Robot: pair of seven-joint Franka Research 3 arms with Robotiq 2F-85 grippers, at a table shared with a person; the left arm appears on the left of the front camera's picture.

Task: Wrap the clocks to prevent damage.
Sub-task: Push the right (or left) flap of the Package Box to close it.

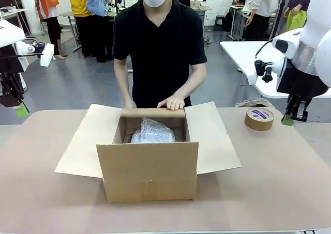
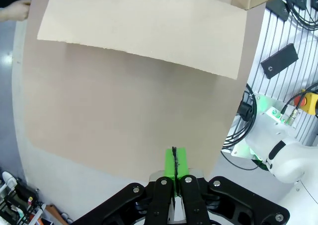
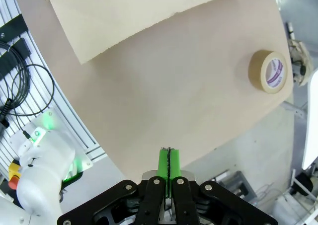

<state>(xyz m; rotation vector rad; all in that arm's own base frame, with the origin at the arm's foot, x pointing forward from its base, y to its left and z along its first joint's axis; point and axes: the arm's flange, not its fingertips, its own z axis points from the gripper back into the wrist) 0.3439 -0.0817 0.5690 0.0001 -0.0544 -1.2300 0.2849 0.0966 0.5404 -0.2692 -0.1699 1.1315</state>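
An open cardboard box stands in the middle of the table, and a bundle of bubble wrap lies inside it; whether a clock is inside the wrap cannot be seen. A person behind the box rests both hands on its far flap. My left gripper hangs shut above the table's left edge, holding nothing; the left wrist view shows its green pads pressed together. My right gripper hangs shut above the right side, near the tape roll, green pads together.
A roll of brown tape lies flat at the table's back right. The box's side flaps spread outwards over the brown tabletop. Bare table lies in front and on both sides.
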